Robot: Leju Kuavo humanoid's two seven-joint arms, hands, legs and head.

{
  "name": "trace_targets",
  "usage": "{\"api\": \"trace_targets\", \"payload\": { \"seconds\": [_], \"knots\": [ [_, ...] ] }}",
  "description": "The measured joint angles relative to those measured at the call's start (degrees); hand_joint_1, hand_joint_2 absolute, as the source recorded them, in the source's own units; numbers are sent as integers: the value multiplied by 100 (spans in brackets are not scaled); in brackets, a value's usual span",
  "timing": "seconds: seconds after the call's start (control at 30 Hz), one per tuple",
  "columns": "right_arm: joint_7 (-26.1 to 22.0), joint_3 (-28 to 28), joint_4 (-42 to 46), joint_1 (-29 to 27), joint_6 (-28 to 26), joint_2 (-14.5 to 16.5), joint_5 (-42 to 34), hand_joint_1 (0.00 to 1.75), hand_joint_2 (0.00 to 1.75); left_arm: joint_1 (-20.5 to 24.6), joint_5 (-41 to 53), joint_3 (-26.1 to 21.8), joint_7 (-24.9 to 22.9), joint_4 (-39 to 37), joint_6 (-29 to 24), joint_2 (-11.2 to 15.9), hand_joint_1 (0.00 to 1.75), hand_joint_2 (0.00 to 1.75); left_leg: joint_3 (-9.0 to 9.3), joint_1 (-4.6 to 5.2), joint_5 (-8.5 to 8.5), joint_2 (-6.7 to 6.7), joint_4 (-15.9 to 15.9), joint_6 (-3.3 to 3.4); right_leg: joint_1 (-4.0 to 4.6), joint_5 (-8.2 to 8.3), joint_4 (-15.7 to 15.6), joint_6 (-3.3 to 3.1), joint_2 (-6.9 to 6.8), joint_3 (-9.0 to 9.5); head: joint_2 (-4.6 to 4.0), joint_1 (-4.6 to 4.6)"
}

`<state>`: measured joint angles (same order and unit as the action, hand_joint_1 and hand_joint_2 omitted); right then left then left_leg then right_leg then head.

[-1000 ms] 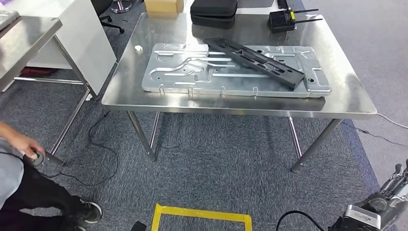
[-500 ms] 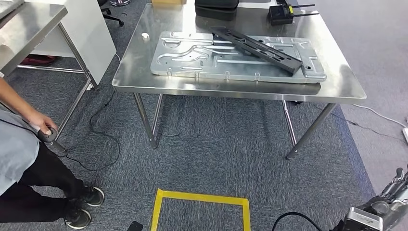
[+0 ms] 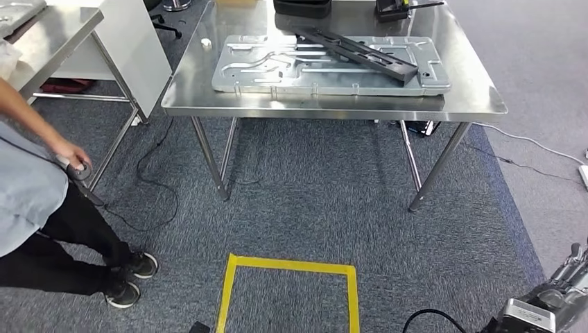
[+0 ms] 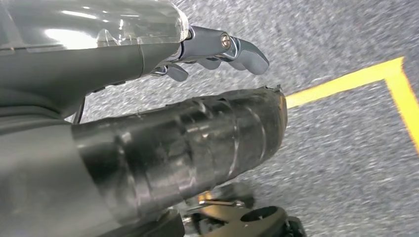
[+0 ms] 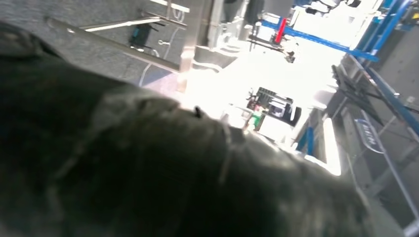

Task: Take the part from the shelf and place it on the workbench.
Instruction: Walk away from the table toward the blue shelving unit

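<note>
Fingers of the left hand hang open and empty, right hand's unreadable; walking risks snagging the floor cable near the bench.

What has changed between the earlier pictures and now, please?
The camera has drawn back from the table, so more floor and more of the taped square show. The black part lies across the metal panel as before. The person remains at left.
</note>
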<state>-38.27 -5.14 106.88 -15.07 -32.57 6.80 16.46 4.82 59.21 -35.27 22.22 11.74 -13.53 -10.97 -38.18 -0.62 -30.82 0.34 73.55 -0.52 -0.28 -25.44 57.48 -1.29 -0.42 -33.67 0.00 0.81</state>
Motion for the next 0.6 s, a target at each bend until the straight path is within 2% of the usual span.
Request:
{"api": "trace_targets", "payload": {
  "seconds": [0.03, 0.07, 0.1, 0.13, 0.17, 0.23, 0.27, 0.3, 0.33, 0.37, 0.4, 0.43, 0.47, 0.5, 0.53, 0.57, 0.6],
  "knots": [
    [-1, -20, -2, -6, 1, 17, -7, 0, 0, 2, -3, -1, 2, 0, -2, 0, 0, 0, 275, 4, 140, -2, -279, 29, 6, 55, 39, 11, 1, -101, 0, 0],
    [-2, -36, -2, -11, 1, 34, -11, 0, 0, 9, -5, -1, 4, 1, -4, 3, 0, 0, 602, 16, 161, -4, -694, 69, 14, 106, 79, 30, 3, -190, 0, -1],
    [-3, -50, -2, -14, 0, 47, -17, 0, 0, 18, -6, -1, 6, 2, -7, 5, 0, 0, 899, 31, 105, -6, -1123, 106, 19, 152, 112, 54, 2, -253, 0, 2],
    [-5, -63, -2, -18, -1, 60, -25, 0, 0, 24, -6, -2, 8, 3, -9, 7, 0, 0, 1104, 51, 20, -8, -1458, 140, 18, 201, 129, 84, -2, -289, 0, 5],
    [-9, -78, -2, -23, -1, 73, -31, 0, 0, 29, -6, -2, 9, 4, -12, 9, 0, 0, 1198, 73, -51, -9, -1653, 173, 13, 253, 124, 121, -8, -304, 0, 2],
    [-13, -109, -3, -39, -2, 92, -45, 0, 0, 15, -6, -5, 10, 3, -17, 8, 0, 0, 1160, 72, 36, 1, -1745, 250, 6, 337, 91, 198, -10, -320, 0, 1],
    [-15, -129, -3, -54, -1, 98, -54, 0, 0, 12, -9, -7, 8, 2, -21, 8, 0, 0, 1110, 62, 109, 13, -1763, 301, 1, 264, 123, 230, 0, -351, 0, -1],
    [-15, -148, -4, -70, -1, 103, -64, 0, 0, 7, -11, -9, 8, 1, -25, 8, 0, 0, 1044, 48, 193, 26, -1785, 351, -4, 73, 245, 257, 13, -405, 0, 6],
    [-15, -165, -7, -83, 1, 105, -75, 0, 0, 8, -14, -11, 7, 0, -30, 8, 0, 0, 964, 43, 270, 39, -1793, 386, -19, -221, 472, 277, 25, -474, 0, 10],
    [-16, -181, -10, -91, 2, 108, -84, 0, 0, 6, -16, -13, 7, 0, -33, 7, 0, 0, 875, 47, 343, 43, -1792, 410, -30, -545, 793, 297, 31, -552, 0, 15],
    [-16, -196, -18, -95, 2, 110, -93, 0, 0, 2, -15, -16, 8, 0, -35, 6, 0, 0, 783, 49, 416, 46, -1784, 416, -41, -795, 1157, 317, 32, -616, 0, 18],
    [-16, -211, -28, -97, 3, 111, -99, 0, 0, -4, -15, -19, 8, 0, -35, 4, 0, 0, 682, 50, 489, 49, -1770, 408, -50, -900, 1462, 337, 32, -634, 0, 18],
    [-16, -227, -38, -98, 3, 111, -103, 0, 0, -9, -15, -23, 8, 0, -36, 4, 0, 0, 577, 48, 558, 51, -1747, 396, -59, -863, 1636, 352, 32, -585, 0, 17],
    [-16, -238, -45, -99, 3, 112, -107, 0, 0, -14, -15, -29, 8, 0, -37, 3, 0, 0, 468, 44, 621, 53, -1716, 380, -68, -721, 1621, 361, 31, -446, 0, 17],
    [-17, -244, -48, -99, 4, 113, -107, 0, 0, -15, -15, -37, 8, 0, -37, 3, 0, 0, 362, 40, 677, 54, -1680, 361, -79, -553, 1400, 365, 31, -202, 0, 16],
    [-17, -246, -48, -96, 4, 113, -107, 0, 0, -13, -15, -45, 8, 0, -37, 3, 0, 0, 273, 41, 724, 52, -1639, 337, -86, -467, 1021, 360, 32, 124, 0, 15],
    [-18, -246, -48, -91, 5, 114, -106, 0, 0, -11, -15, -53, 8, 0, -39, 2, 0, 0, 200, 45, 767, 49, -1597, 308, -81, -478, 570, 345, 35, 459, 0, 14]
  ]
}}
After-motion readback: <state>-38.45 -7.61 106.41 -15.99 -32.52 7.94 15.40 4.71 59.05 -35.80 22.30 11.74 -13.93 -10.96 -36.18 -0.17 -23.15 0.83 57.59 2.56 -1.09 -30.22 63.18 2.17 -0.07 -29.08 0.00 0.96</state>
